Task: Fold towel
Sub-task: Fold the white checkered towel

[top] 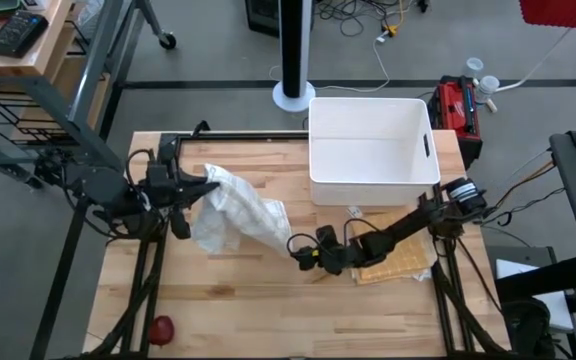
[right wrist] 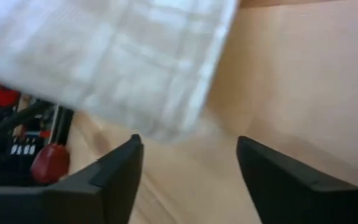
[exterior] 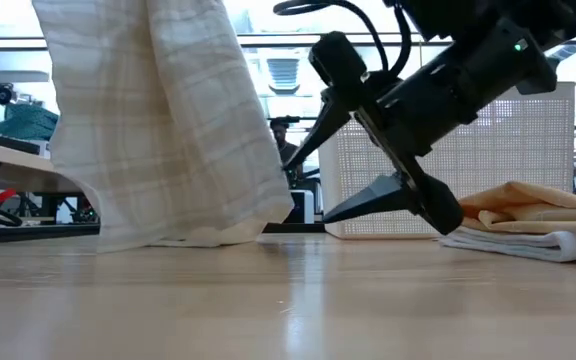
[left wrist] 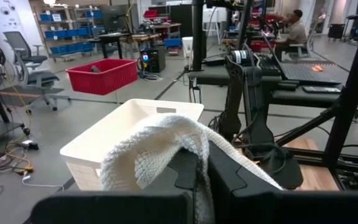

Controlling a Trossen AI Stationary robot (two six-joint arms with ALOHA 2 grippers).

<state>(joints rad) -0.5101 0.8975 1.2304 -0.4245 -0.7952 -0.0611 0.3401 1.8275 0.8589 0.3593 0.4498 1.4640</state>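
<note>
The left gripper (top: 208,186) is clenched on the white checked cloth towel (top: 236,212), lifting one end. The right gripper (top: 298,250) stands released beside the towel's low corner on the pale wooden table (top: 238,300)

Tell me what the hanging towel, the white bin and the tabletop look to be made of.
Towel: soft woven cloth, probably cotton; faint check and looped nap show, matte.
Bin: likely moulded plastic; smooth white walls, perforated side in the low view.
Tabletop: wood; pale jointed strips, slight sheen.

Left gripper (top: 206,186) raised at the left, fingers clamped together. Right gripper (top: 302,252) low over mid-table, fingers (right wrist: 118,168) spread wide.
</note>
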